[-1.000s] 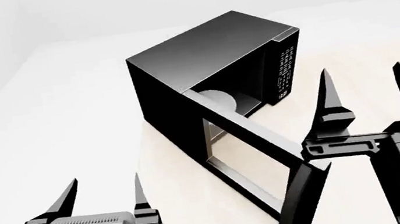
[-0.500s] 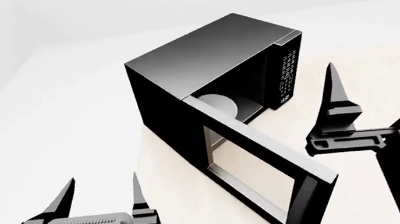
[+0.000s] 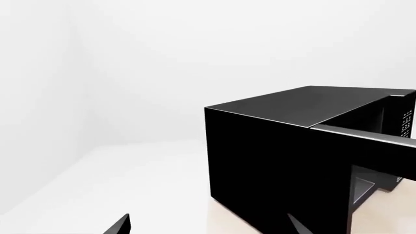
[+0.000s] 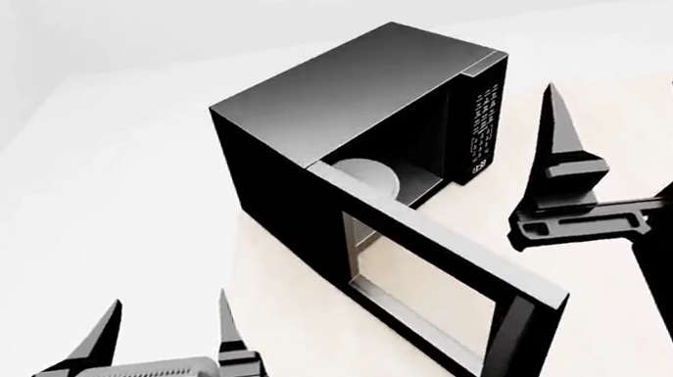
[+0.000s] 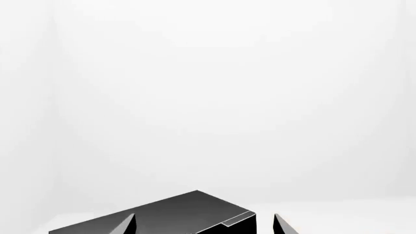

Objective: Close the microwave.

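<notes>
The microwave (image 4: 338, 99) is a glossy black box on the pale table (image 4: 296, 372), with a keypad panel (image 4: 481, 129) and a white round plate (image 4: 368, 172) inside. Its windowed door (image 4: 443, 282) stands wide open, swung out toward me. My right gripper (image 4: 630, 113) is open and empty, to the right of the door's free edge, not touching it. My left gripper (image 4: 165, 326) is open and empty, left of the door and nearer to me. The microwave also shows in the left wrist view (image 3: 273, 161) and its top in the right wrist view (image 5: 169, 217).
The pale table top ends in a left edge (image 4: 239, 291) beside the microwave; beyond it lies white floor (image 4: 76, 215). White walls stand behind.
The right gripper has risen slightly and hardly shifted sideways. The door and the left gripper have hardly moved.
</notes>
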Available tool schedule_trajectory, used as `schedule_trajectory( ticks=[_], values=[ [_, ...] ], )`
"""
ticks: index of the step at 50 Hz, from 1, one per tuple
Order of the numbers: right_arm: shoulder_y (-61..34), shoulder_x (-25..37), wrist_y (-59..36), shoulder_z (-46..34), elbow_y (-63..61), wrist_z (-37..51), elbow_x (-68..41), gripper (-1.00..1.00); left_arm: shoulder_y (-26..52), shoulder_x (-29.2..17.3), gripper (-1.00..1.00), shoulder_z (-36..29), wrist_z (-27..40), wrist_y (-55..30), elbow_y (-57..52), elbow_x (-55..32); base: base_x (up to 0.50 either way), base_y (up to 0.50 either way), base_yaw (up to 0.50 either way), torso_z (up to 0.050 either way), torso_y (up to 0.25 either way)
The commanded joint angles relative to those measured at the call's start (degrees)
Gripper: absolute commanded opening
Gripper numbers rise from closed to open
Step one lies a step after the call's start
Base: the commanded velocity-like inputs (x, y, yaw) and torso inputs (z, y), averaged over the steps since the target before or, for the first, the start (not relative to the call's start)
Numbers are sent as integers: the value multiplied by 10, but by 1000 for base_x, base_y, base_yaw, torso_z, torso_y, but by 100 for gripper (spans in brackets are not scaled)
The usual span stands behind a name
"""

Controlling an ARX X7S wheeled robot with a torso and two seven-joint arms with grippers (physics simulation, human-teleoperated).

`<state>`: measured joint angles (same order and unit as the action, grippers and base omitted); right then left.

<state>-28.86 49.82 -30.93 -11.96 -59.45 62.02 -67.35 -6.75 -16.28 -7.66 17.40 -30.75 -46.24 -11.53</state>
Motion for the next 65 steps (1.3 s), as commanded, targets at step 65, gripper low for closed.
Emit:
schedule_trajectory(
  ticks=[65],
  values=[
    [-232, -211, -132, -236, 11, 74, -58, 100, -39, -34, 100, 91, 27, 14, -18, -47, 0, 0, 0, 0, 0]
  ],
)
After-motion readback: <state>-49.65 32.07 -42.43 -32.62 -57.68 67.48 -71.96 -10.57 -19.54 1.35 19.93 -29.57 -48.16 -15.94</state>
